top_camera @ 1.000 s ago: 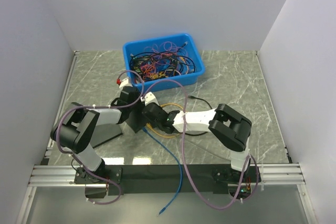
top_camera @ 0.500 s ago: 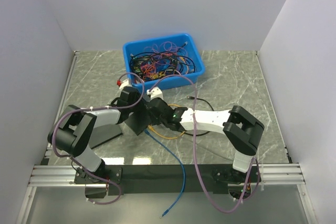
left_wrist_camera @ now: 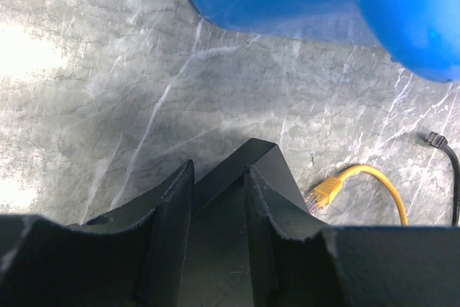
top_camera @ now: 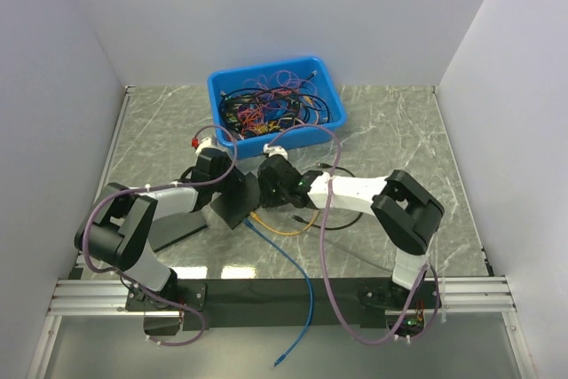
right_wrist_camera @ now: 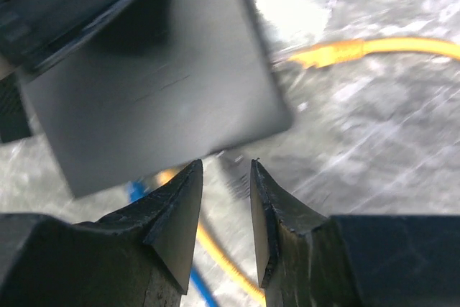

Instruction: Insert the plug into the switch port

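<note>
The right pincer (right_wrist_camera: pixel 224 177) has swung in beside the switch (left_wrist_camera: pixel 269 170) that the left pincer (left_wrist_camera: pixel 218 174) grips, but its jaws are parted and empty, so the yellow plug (left_wrist_camera: pixel 327 193), loose on the table (left_wrist_camera: pixel 108 70) alongside, still needs picking up.

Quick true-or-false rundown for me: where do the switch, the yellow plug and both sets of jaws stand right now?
1. The left gripper has its jaws closed on the black switch. True.
2. The yellow plug is seated in the switch. False: it lies loose on the table beside the switch.
3. The right gripper holds the yellow plug. False: its jaws stand apart with nothing between them, and the plug lies off to one side.
4. The blue bin holds a tangle of cables. True.
</note>
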Controlling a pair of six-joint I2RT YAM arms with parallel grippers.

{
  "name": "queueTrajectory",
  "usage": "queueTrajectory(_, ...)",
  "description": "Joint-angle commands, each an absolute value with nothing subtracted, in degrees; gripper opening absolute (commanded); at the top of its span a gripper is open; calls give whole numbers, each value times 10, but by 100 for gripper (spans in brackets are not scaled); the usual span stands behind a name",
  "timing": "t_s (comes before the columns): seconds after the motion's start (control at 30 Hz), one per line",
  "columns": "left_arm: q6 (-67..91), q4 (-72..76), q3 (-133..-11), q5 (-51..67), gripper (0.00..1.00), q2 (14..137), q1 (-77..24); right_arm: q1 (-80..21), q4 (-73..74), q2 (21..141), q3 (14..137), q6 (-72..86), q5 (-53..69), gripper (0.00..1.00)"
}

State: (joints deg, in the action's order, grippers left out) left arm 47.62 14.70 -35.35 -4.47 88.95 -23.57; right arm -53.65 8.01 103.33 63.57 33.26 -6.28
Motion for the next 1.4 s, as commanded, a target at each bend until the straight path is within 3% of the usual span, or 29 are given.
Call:
queueTrajectory(0.0,460,56,-332,-47,39,896,-232,-510,53,1052,649,353,-19,40)
queueTrajectory(1.1,466,50,-348,-5,38,905,-230,-454,88,1184,874,279,49,38)
queueTrajectory(1.37,464,39,-351,-12,38,891,-224,-449,106,1082,817,241,-32,38)
